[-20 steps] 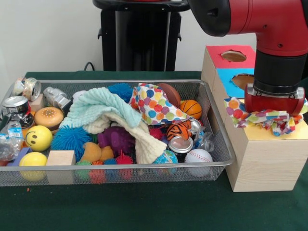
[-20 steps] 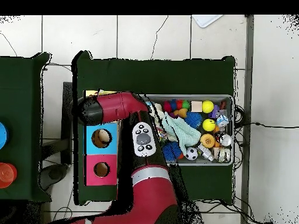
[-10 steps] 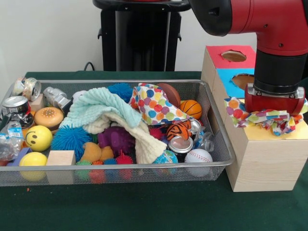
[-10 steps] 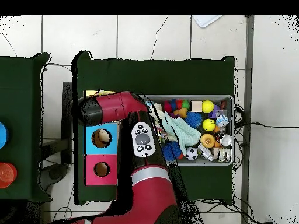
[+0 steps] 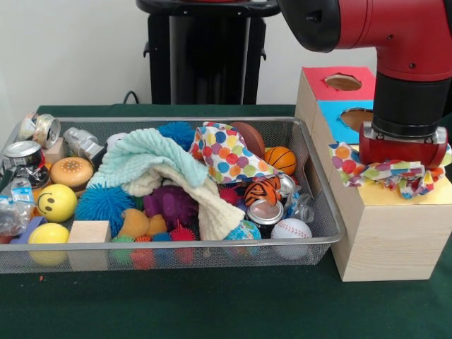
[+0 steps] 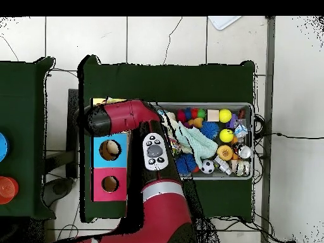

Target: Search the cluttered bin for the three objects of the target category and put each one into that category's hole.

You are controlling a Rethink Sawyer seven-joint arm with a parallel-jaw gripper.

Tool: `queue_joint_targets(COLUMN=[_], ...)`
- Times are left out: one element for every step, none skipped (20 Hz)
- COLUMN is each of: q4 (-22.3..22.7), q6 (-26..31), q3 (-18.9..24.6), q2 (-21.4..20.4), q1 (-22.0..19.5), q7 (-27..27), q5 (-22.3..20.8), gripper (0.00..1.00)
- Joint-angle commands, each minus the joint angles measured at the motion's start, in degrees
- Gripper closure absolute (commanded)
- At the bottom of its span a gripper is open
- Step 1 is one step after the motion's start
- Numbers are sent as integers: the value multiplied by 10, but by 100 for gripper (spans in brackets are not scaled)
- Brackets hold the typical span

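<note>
Front view: pincer (image 5: 402, 167) buried in polka-dot cloth (image 5: 388, 175).

Robotics lab, test-bench setup. Red and black arm (image 5: 395, 42) on a black pedestal (image 5: 205, 56), plain white wall behind. Table (image 5: 212, 304) under dark green cloth, standing on a pale tiled floor (image 6: 164, 38) with cables trailing at its side. Purpose-built props: wire mesh bin (image 5: 176, 251) heaped with toys, cans and cloths; plywood sorting box (image 5: 385, 236) with coloured top panels and cut holes
</note>
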Motion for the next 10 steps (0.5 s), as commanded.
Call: queue_joint_targets(q4=[96, 103, 114, 117, 119, 115, 111, 105, 98, 91], q6=[31, 42, 54, 71, 88, 100, 112, 124, 136, 150], q3=[-7, -5, 1, 0, 0, 0, -1, -4, -6, -8], q2=[-15, -29, -51, -70, -89, -97, -106, -111, -116, -119], q1=[-17, -19, -23, -23, -23, -23, -23, -21, -20, -19], q7=[-24, -25, -27, -30, -34, -36, -38, -39, -40, -43], q5=[-38, -32, -22, -17, -12, -9, -7, -8, -8, -9], gripper=[0, 0, 0, 0, 0, 0, 0, 0, 0, 0])
